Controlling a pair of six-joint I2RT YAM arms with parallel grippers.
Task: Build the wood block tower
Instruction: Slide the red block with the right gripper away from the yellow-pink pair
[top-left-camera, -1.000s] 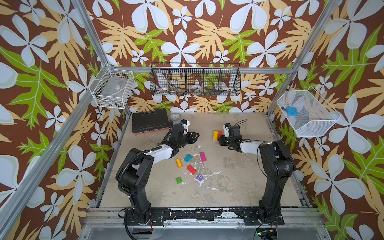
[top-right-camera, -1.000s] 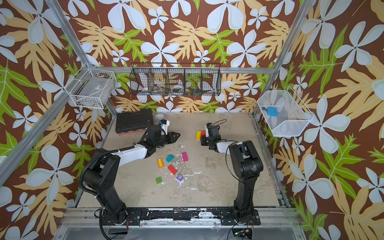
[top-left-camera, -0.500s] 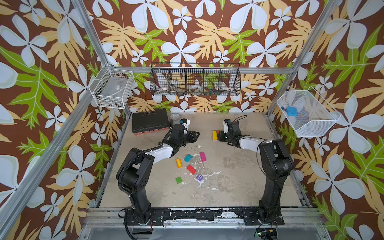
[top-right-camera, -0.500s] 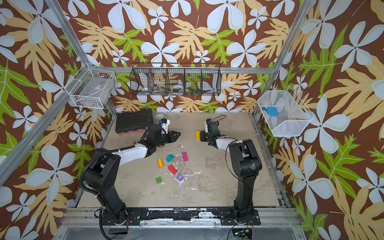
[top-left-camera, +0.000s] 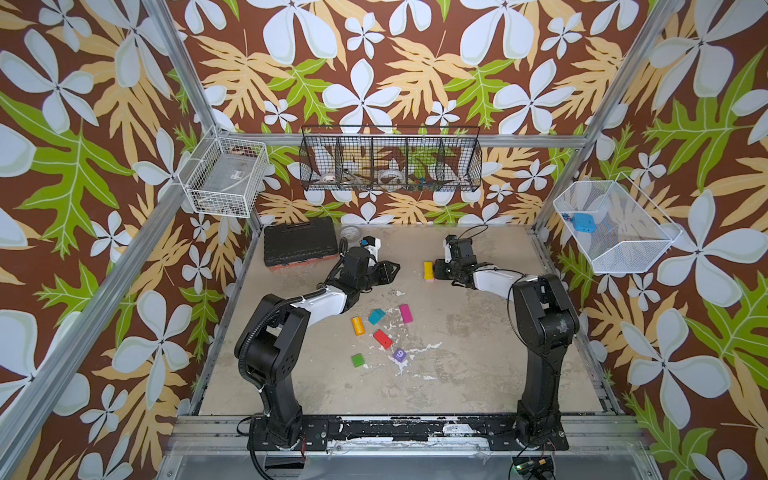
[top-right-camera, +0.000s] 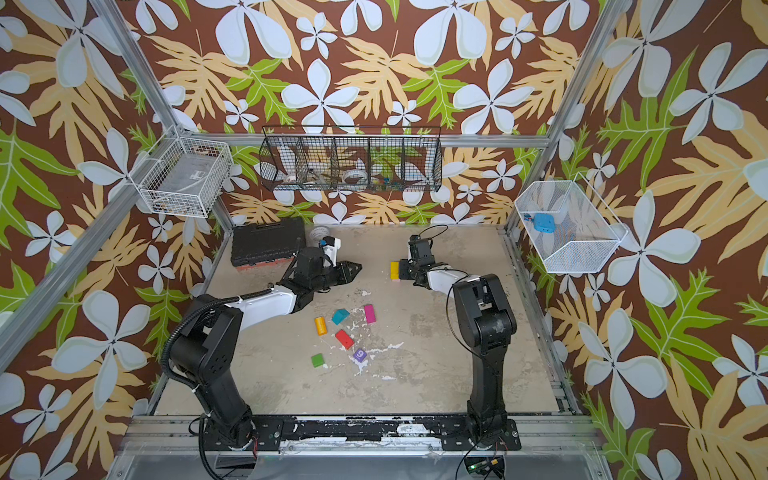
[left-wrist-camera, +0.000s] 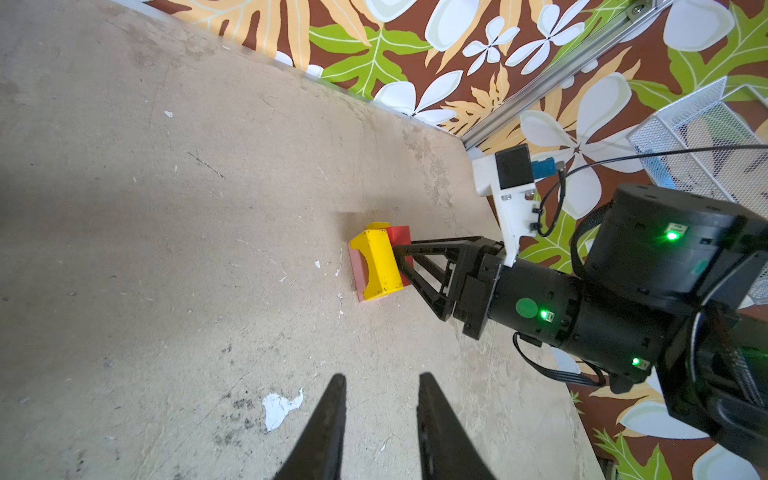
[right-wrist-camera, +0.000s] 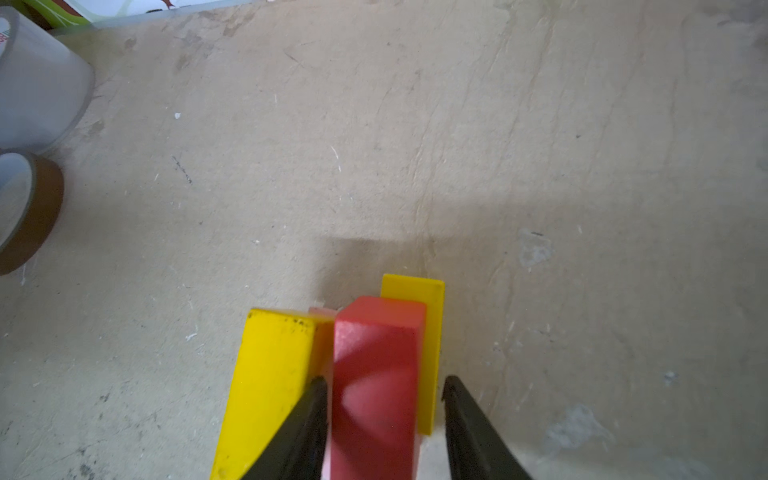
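Mesh basket (top-left-camera: 631, 259): 1 blue item (top-left-camera: 581, 222). Tower (left-wrist-camera: 376, 266): we count 2 yel, 1 red, 1 pink blk, at right pincer (right-wrist-camera: 380, 384) tips, jaws apart. Left pincer (left-wrist-camera: 381, 376) apart, empty; 6 loose blocks (top-left-camera: 382, 338) behind it.

Ten painted wood blocks (top-right-camera: 344, 338) on the table (top-left-camera: 478, 324): six loose at its middle, orange brick (top-left-camera: 358, 325), teal wedge (top-left-camera: 377, 316), magenta brick (top-left-camera: 406, 313), red brick (top-left-camera: 382, 338), green brick (top-left-camera: 358, 360), purple cube (top-left-camera: 399, 354); four stacked toward its back edge, two yellow blocks (right-wrist-camera: 270, 374), one red block (right-wrist-camera: 374, 374), one pink slab (left-wrist-camera: 356, 282)

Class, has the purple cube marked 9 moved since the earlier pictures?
No. The purple cube still sits just left of the same white scuff, unchanged.
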